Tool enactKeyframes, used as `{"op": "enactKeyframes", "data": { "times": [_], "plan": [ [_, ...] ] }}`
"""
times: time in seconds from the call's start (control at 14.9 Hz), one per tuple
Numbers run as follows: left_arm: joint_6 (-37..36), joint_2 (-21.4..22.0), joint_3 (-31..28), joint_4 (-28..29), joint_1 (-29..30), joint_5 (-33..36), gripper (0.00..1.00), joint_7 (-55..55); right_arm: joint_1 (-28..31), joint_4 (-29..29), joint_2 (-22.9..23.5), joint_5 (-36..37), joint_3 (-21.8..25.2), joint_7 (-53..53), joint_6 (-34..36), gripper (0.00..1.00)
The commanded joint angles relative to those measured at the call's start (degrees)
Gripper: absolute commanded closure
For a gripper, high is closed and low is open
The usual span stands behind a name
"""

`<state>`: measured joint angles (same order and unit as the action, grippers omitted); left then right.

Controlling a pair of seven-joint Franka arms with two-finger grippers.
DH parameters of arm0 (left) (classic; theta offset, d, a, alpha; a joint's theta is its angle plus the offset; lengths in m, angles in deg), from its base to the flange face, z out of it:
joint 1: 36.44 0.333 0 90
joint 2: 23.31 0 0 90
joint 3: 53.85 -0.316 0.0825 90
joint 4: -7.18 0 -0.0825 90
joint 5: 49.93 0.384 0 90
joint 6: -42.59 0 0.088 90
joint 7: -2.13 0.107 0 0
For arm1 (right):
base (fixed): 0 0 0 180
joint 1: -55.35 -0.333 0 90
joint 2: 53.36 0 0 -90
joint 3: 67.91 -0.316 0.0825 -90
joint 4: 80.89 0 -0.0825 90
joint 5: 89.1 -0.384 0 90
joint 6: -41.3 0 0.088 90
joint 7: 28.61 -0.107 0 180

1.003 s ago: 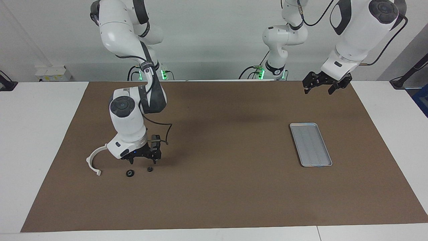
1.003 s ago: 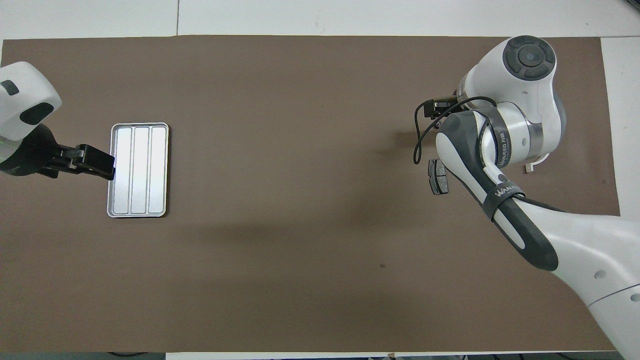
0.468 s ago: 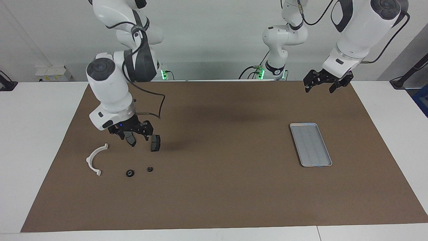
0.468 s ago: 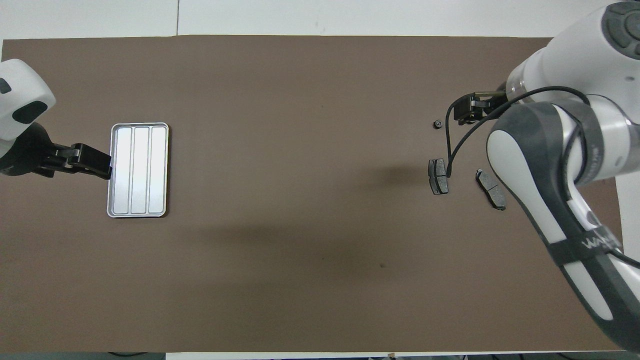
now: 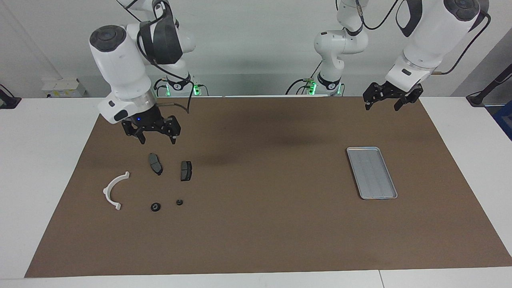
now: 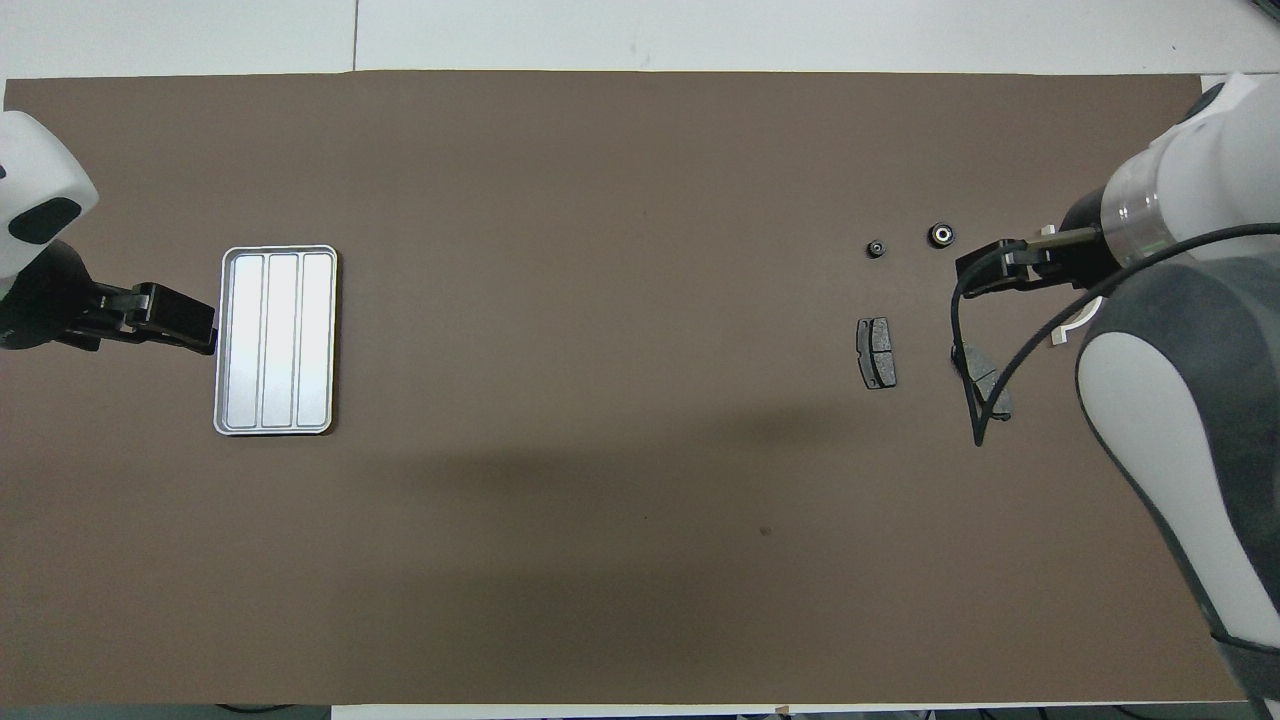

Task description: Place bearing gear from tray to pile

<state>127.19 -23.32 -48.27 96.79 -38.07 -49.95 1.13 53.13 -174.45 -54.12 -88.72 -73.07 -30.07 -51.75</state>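
Looking finished — tray [image 5: 372, 173] lying bare toward the left arm's end, two small dark gears [image 5: 155, 207] sitting in the pile [image 5: 154, 182] beside the white arc [image 5: 113, 191], right gripper [image 5: 152, 136] hanging spread and empty over the brake pads [image 5: 155, 163], left gripper [image 5: 387, 102] waiting spread — nothing left to carry.

White arms [image 5: 120, 64], grey joints, black cabled hands.

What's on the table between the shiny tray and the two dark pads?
Nothing. In both the overhead and the facing view, only bare brown mat stretches between the tray and the nearer dark pad; the second pad lies beside it.
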Motion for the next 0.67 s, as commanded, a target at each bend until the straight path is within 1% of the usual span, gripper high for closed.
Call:
{"op": "enactKeyframes", "data": {
  "times": [0.0, 0.2, 0.6],
  "plan": [
    [-1.2, 0.8, 0.3, -0.2, 0.7, 0.2, 0.00, -0.1, 1.2, -1.9, -5.0, -1.6, -0.3, 2.1, 4.3, 0.00],
    [-0.6, 1.0, 0.3, 0.1, 0.7, 0.2, 0.00, 0.1, 1.2, -0.3, -5.5, -1.5, -0.4, 2.1, 9.2, 0.00],
    [3.0, 0.8, 0.7, 0.1, -0.1, -0.2, 0.00, -0.6, 1.2, 0.0, -6.0, -1.5, -0.3, 2.1, 10.5, 0.00]
  ]
}}
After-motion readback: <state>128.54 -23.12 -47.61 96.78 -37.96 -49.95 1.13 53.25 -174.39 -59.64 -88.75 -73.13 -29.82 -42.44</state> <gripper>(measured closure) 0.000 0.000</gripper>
